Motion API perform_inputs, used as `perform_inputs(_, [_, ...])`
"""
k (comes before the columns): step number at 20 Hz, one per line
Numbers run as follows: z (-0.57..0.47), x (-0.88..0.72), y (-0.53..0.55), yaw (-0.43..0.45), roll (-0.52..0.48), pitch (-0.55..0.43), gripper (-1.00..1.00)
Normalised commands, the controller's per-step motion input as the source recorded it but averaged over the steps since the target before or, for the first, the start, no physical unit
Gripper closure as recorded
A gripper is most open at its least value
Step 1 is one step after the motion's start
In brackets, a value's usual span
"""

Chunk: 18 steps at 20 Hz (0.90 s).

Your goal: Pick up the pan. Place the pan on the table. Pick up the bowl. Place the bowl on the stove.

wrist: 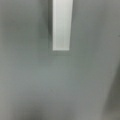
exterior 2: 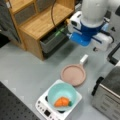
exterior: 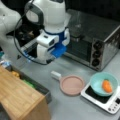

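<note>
The dusty-pink pan (exterior: 72, 85) (exterior 2: 73, 74) lies flat on the grey table (exterior: 72, 110) (exterior 2: 27, 72), its white handle (exterior: 56, 75) (exterior 2: 83, 59) (wrist: 62, 25) pointing away from the stove. In both front views the light-teal bowl (exterior: 100, 82) (exterior 2: 60, 92) sits on the white stove (exterior: 100, 98) (exterior 2: 47, 110), with an orange carrot (exterior: 107, 85) (exterior 2: 62, 102) inside it. The gripper (exterior: 53, 53) (exterior 2: 86, 37) hangs above the table, up behind the pan's handle, touching nothing. No fingertips show in the wrist view, only the handle and bare table.
A steel toaster oven (exterior: 100, 42) (exterior 2: 110, 95) stands behind the stove. A wooden board (exterior: 20, 97) and shelf unit (exterior 2: 42, 20) sit beside a grey bin (exterior: 37, 86) (exterior 2: 51, 41) holding green and yellow items.
</note>
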Motion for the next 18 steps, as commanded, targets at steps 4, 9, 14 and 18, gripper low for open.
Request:
perform_inputs(4, [-0.44,-0.17,-0.1,0.113,0.092,-0.299,-1.0])
perform_inputs(9, [-0.42,0.03,-0.08,0.084,0.084,-0.257,-1.0])
perform_inputs(14, [-0.25,0.14,-0.07,0.081,0.051,-0.15,-1.0])
perform_inputs(18, [-0.18,0.13,-0.1,0.09,0.022,-0.075,-1.0])
